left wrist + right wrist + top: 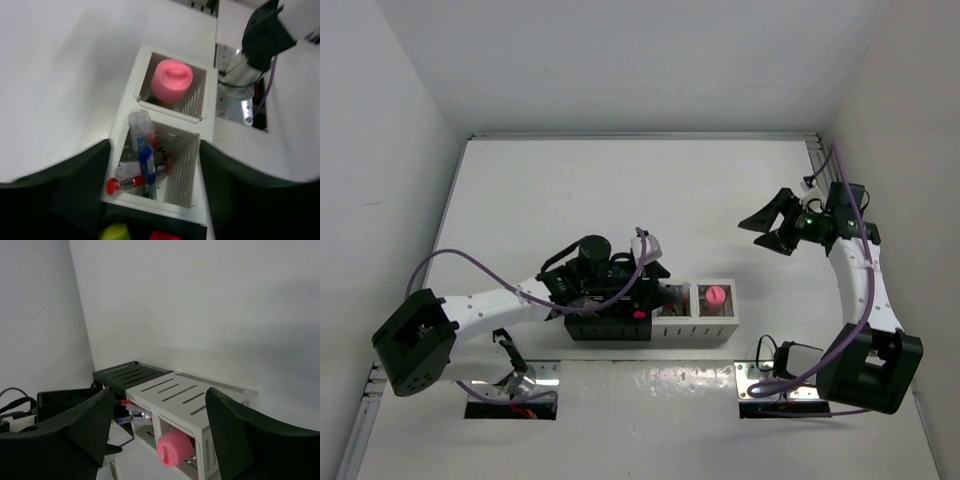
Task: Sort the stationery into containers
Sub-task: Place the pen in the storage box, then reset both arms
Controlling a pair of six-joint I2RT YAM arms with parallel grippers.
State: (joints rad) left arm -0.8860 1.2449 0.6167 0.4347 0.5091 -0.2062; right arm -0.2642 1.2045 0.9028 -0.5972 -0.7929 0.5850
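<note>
Left fingers [65,185] spread wide, gripping nothing, straddling a white slotted square bin [181,170] stuffed with thin red and blue pens [145,165]. The neighbouring white bin [197,97] holds the pink-capped glue stick [171,80]. Right fingers [75,430] gape empty, well apart from the bins on the white tabletop [570,200].

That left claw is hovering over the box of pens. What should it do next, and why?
Probably lift straight up and pull back. The left gripper is open and empty, its fingers straddling the white bin, and the pens already lie inside it.
</note>
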